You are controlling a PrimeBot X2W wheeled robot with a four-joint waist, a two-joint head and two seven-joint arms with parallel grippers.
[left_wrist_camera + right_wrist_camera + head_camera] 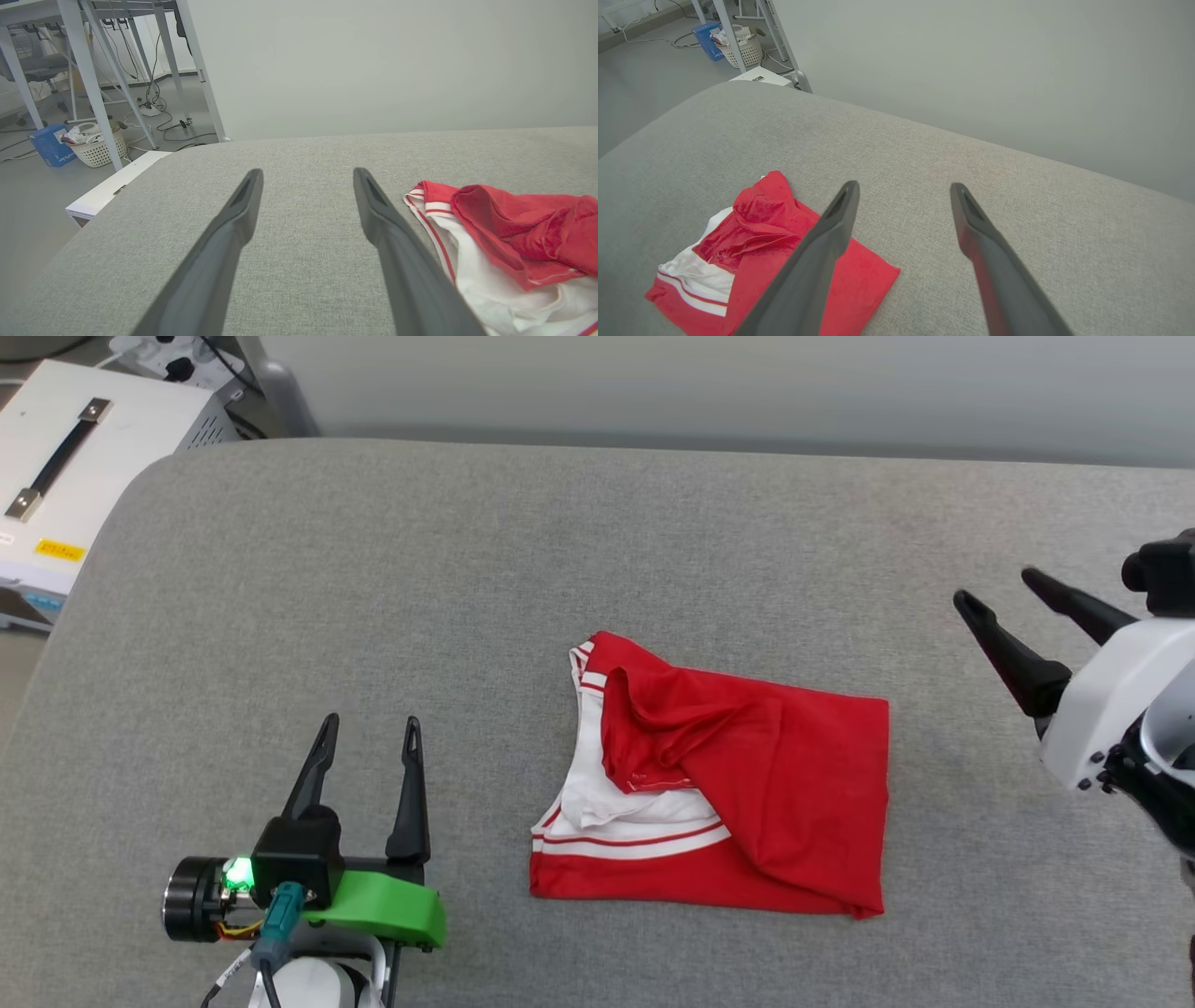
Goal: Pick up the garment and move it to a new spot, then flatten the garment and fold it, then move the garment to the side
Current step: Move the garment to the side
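Both jaws spread, nothing held; garment [747, 784] lies bunched mid-frame.
Left gripper [371, 721] lower left, right gripper [995, 586] far right: best pinch opposite red edges, lift evenly.

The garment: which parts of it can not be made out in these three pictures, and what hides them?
1. Head view: the garment is folded over itself; the top red cloth hides the inner layers and any print.
2. Left wrist view: the right and bottom edges cut it off; a finger of the left gripper covers some of its near edge.
3. Right wrist view: a finger of the right gripper covers its middle; the bottom edge cuts off its lower part.
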